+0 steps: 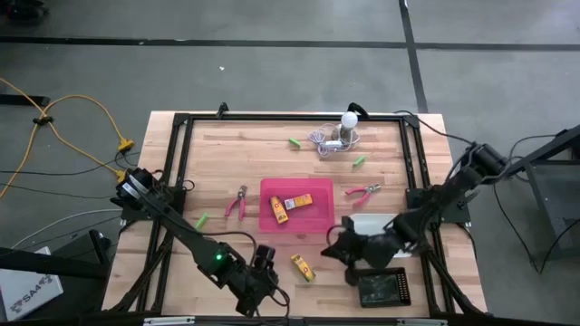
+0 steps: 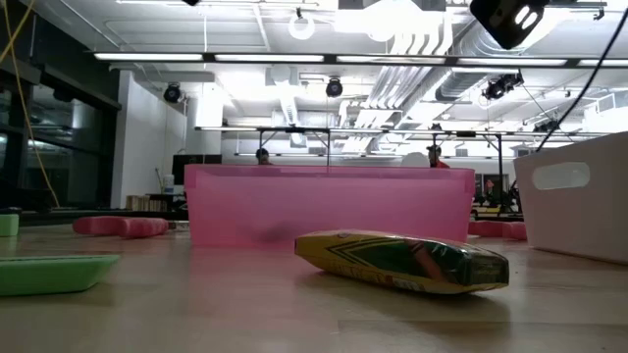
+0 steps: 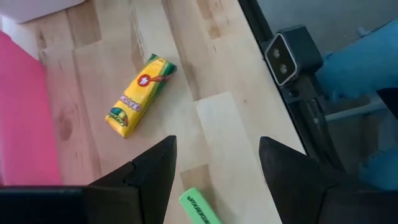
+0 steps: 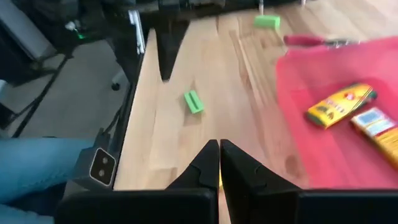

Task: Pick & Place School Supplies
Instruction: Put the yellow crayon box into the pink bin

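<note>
My left gripper [image 1: 263,264] [image 3: 217,168] is open, low over the table near its near edge. A short green stick [image 3: 199,208] [image 4: 193,101] lies on the wood between its fingers, untouched. A yellow block [image 1: 303,266] [image 3: 138,96] [image 2: 402,260] lies flat just beyond. My right gripper [image 1: 332,248] [image 4: 219,163] is shut and holds nothing that I can see; it hovers right of that block. The pink tray [image 1: 319,222] [image 4: 348,162] holds two yellow blocks [image 1: 288,206] [image 4: 339,104]. Pink-handled tools [image 1: 237,201] [image 1: 364,191] and green sticks [image 1: 203,220] [image 1: 294,142] [image 1: 359,161] lie around it.
A white tray [image 1: 376,224] [image 2: 579,206] and a black tray [image 1: 382,288] sit under my right arm. The white bulb with grey cord [image 1: 344,131] lies at the far edge. A black frame [image 1: 181,163] rims the table. A person's blue-clad legs [image 3: 367,62] stand at the near edge.
</note>
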### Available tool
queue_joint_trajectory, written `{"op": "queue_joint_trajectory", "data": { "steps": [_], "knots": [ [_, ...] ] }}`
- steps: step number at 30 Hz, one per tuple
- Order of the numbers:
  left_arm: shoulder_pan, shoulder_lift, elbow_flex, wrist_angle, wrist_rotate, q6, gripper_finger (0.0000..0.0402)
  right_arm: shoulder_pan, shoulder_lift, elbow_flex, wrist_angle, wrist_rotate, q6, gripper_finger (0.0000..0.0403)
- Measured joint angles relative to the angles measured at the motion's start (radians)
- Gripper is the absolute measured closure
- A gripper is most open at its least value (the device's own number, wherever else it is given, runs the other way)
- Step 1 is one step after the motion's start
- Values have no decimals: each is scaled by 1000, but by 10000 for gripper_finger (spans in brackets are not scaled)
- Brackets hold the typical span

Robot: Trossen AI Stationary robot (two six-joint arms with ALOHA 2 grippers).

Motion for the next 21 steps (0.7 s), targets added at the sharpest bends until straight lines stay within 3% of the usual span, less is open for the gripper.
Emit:
{"op": "queue_joint_trajectory", "data": {
  "steps": [13,21],
  "knots": [
    [-33,0,-1,-3,-50,-3,177,14,326,391,-523,28,203,400],
    [-58,0,-13,-12,-56,-4,177,11,337,403,-514,-52,273,400]
  ]
}}
